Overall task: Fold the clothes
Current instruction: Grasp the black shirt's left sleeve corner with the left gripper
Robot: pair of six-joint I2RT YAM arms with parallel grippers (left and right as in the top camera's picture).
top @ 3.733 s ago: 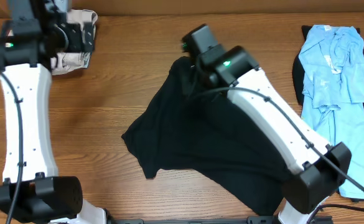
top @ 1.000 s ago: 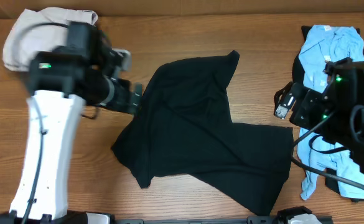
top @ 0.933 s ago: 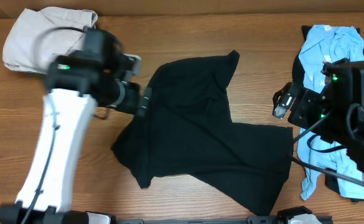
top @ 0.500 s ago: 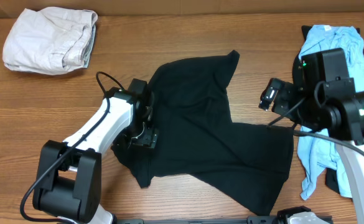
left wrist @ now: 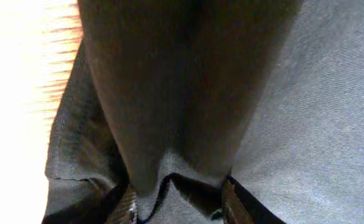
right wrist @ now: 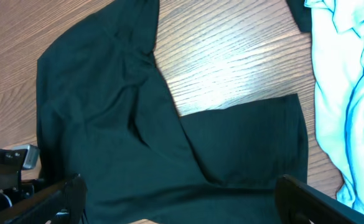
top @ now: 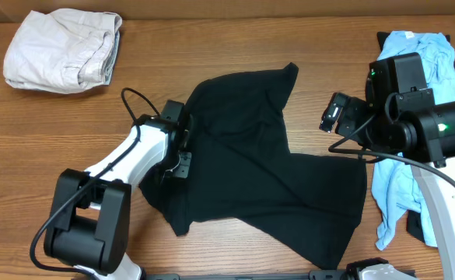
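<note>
The large black garment [top: 250, 171] lies spread and creased in the middle of the wooden table. My left gripper [top: 182, 159] is pressed down on its left edge. In the left wrist view a raised fold of the black cloth [left wrist: 169, 124] fills the gap between the fingers of that gripper [left wrist: 178, 202], which is closing on it. My right gripper [top: 330, 123] hovers to the right of the garment's upper part, wide open. In the right wrist view nothing sits between the jaws of the right gripper [right wrist: 182, 202], and the black garment [right wrist: 107, 124] lies below.
A cream garment [top: 60, 50] lies bunched at the back left. A light-blue garment [top: 414, 66] lies along the right edge, partly under my right arm. The light-blue cloth [right wrist: 350, 93] rests on another black piece [right wrist: 297, 17]. Bare wood [right wrist: 231, 68] shows between the piles.
My left arm has swung down from the back left onto the black garment's left edge, and its jaws are closing on a fold. The right arm has moved off to the right and up, and its gripper has opened.
</note>
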